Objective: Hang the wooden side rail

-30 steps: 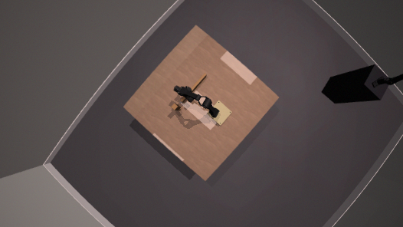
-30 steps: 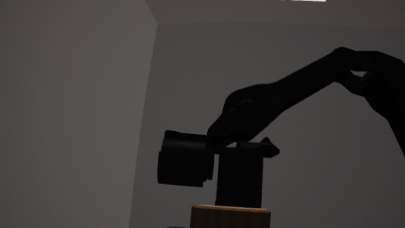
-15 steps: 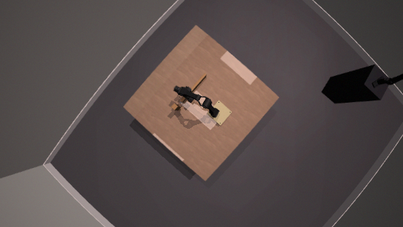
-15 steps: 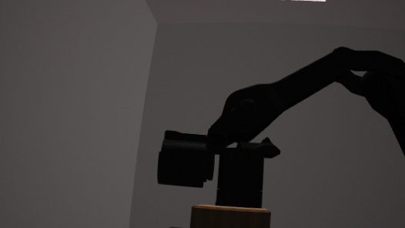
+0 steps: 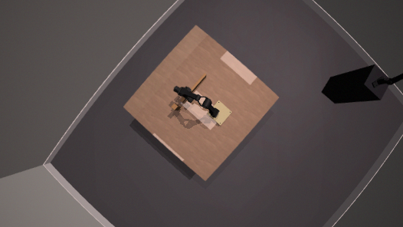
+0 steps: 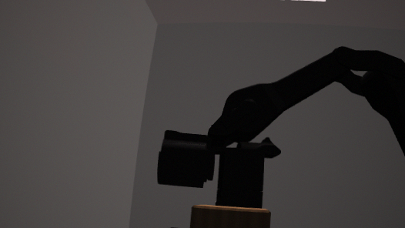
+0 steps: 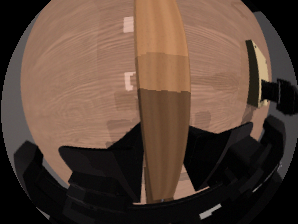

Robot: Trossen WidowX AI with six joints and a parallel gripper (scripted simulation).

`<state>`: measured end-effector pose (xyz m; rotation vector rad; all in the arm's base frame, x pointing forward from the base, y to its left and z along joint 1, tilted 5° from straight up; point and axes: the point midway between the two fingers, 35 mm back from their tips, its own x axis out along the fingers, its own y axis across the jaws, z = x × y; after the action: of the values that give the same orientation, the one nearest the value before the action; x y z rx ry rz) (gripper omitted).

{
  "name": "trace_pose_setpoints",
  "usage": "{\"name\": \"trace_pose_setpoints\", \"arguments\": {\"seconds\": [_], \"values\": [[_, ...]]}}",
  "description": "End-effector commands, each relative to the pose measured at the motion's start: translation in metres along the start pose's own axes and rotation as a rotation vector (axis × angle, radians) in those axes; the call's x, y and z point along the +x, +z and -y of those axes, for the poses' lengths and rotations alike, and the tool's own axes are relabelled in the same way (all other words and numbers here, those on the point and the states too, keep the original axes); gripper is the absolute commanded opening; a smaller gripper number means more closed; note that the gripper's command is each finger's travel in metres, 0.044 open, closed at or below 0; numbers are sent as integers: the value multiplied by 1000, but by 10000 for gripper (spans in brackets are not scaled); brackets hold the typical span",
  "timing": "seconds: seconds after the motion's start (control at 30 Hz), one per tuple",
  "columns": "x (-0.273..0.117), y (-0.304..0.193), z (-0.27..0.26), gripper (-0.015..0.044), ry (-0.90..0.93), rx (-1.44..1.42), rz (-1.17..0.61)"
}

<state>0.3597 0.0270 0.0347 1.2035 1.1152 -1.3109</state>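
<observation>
While the hand (image 5: 185,95) (image 6: 239,198) (image 7: 156,124) points down, rail (image 5: 198,82) (image 7: 164,75) gripped

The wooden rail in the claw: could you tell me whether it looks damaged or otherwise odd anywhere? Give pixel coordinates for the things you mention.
Nothing stands out. The long brown wooden rail (image 5: 199,82) (image 7: 162,35) runs between the fingers of the black claw (image 7: 156,124) with no visible crack; its darker near stretch looks like shadow.

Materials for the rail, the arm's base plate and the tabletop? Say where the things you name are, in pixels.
Rail (image 5: 198,82) (image 7: 162,35): wood, likely smooth satin; lengthwise grain shows.
Base plate (image 5: 224,113) (image 7: 261,75): pale yellow, maybe painted metal or plastic; flat even colour, the look doesn't settle it.
Tabletop (image 5: 165,92) (image 7: 75,75): wood or wood-look laminate, wavy grain, some sheen from bright reflected patches perhaps.
</observation>
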Motion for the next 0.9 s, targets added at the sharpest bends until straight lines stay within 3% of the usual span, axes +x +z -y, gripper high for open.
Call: {"name": "trace_pose_setpoints", "arguments": {"seconds": [0.0, 0.87], "values": [[-2, -2, -1, 0, 4, 4, -6], [-3, -4, -2, 0, 4, 4, -6]]}}
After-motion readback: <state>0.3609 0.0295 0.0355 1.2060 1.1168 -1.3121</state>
